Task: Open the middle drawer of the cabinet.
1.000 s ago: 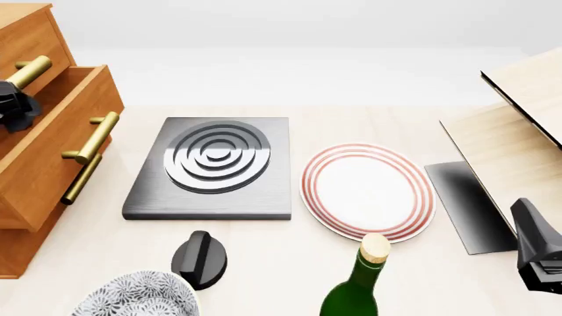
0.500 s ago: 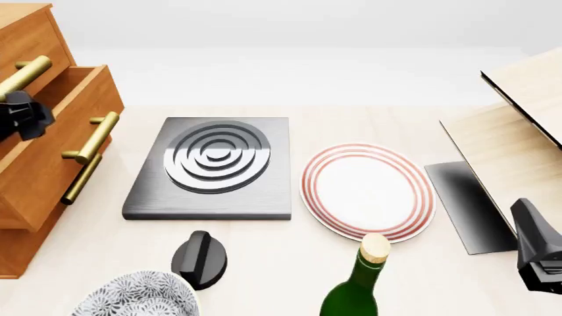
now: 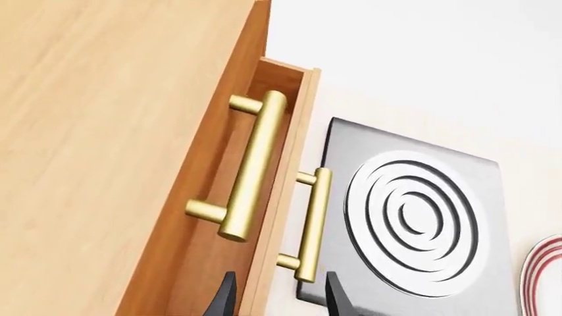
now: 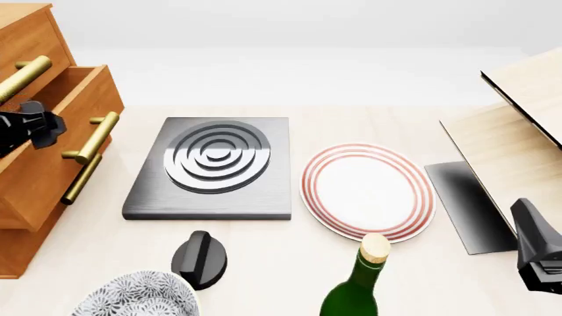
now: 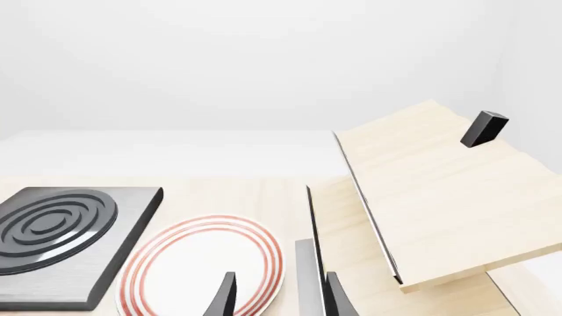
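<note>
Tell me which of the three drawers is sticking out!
The middle drawer is the open one. It juts out of the cabinet, its inside showing from above, while the top and bottom drawers sit pushed in. The left gripper is beside it.

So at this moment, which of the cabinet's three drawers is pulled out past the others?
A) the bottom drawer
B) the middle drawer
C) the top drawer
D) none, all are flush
B: in the front view the middle drawer juts out from the cabinet, its open top showing, while the drawers above and below sit further back.
</note>
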Controlling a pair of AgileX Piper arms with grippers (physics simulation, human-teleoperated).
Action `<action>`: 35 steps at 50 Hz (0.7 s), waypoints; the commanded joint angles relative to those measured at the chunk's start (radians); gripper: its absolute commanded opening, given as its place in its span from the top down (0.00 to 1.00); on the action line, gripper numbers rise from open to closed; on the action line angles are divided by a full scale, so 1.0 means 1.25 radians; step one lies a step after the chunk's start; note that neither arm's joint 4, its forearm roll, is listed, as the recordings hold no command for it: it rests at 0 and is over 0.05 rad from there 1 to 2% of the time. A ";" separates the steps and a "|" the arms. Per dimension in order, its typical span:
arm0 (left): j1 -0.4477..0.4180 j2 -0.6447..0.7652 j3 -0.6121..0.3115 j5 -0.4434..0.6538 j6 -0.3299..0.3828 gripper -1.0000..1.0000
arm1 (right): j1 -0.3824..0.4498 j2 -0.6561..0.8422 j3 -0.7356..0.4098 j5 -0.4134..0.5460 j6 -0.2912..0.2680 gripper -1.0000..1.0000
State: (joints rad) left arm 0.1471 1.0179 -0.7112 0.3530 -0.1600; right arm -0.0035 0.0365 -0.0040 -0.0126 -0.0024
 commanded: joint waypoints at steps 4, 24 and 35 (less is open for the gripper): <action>-0.027 0.010 0.013 -0.009 -0.002 0.00 | 0.001 -0.007 0.000 0.003 0.001 0.00; -0.064 0.022 0.024 -0.018 0.007 0.00 | 0.001 -0.007 0.000 0.003 0.001 0.00; -0.078 0.025 0.029 -0.021 0.007 0.00 | 0.000 -0.006 0.000 0.002 0.001 0.00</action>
State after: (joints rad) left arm 0.0765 1.0450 -0.6870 0.3303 -0.1556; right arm -0.0036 0.0372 -0.0040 -0.0133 -0.0023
